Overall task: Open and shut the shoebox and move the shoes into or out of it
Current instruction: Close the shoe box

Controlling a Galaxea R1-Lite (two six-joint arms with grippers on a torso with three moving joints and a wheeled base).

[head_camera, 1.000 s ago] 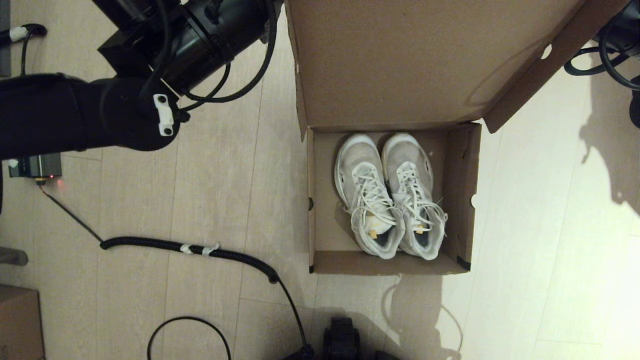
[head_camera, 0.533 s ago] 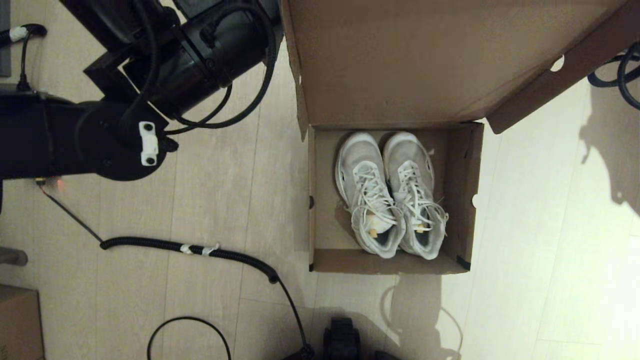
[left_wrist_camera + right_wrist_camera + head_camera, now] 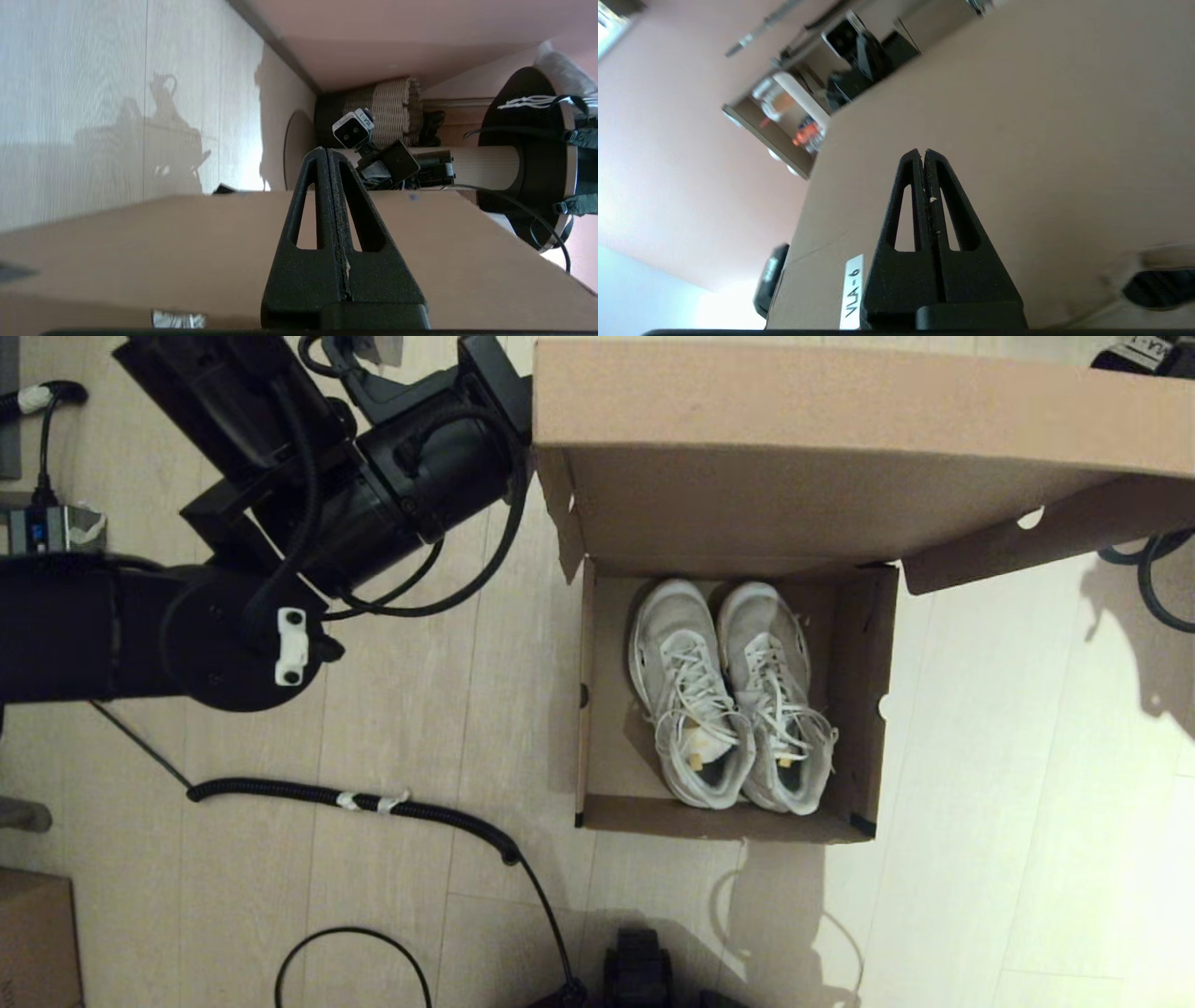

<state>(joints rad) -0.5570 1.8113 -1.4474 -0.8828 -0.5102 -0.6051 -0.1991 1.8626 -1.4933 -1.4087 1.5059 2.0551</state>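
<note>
Presently both claws, left claw (image 3: 327,156) and right claw (image 3: 923,156), pinched closed, empty, behind lid of shoebox (image 3: 845,700); shoes (image 3: 728,695) inside. Push lid evenly, slowly, avoiding skew.

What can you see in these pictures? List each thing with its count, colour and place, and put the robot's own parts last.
shoebox: one, brown, on the floor, lid raised over its far end
shoes: two, white, side by side in the shoebox
cable: one, black, on the floor left of the shoebox
second box: one, brown, near left corner
left gripper: one, black, shut, against the lid
right gripper: one, black, shut, against the lid
</note>
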